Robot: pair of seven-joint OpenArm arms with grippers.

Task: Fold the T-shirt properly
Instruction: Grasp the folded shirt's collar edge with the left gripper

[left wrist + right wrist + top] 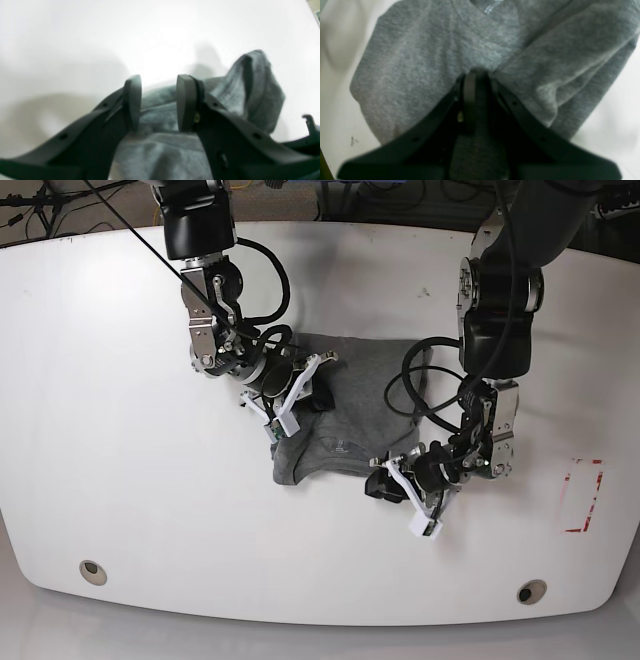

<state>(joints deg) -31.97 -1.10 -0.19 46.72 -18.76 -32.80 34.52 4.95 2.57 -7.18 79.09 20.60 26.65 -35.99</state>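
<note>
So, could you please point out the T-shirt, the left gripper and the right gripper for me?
T-shirt (360,395): base view, flat middle of the grey cloth.
Left gripper (158,102): left wrist view, gap between its parted fingertips.
Right gripper (477,75): right wrist view, closed fingertips above the cloth.

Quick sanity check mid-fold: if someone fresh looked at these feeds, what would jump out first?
The grey T-shirt, bunched into a rough square mid-table, with both arms bent over it. The right tool is shut and empty above the cloth below the collar, inward of the shirt's left edge in the base view. The left tool stands open over the cloth at the opposite corner, gripping nothing.
</note>
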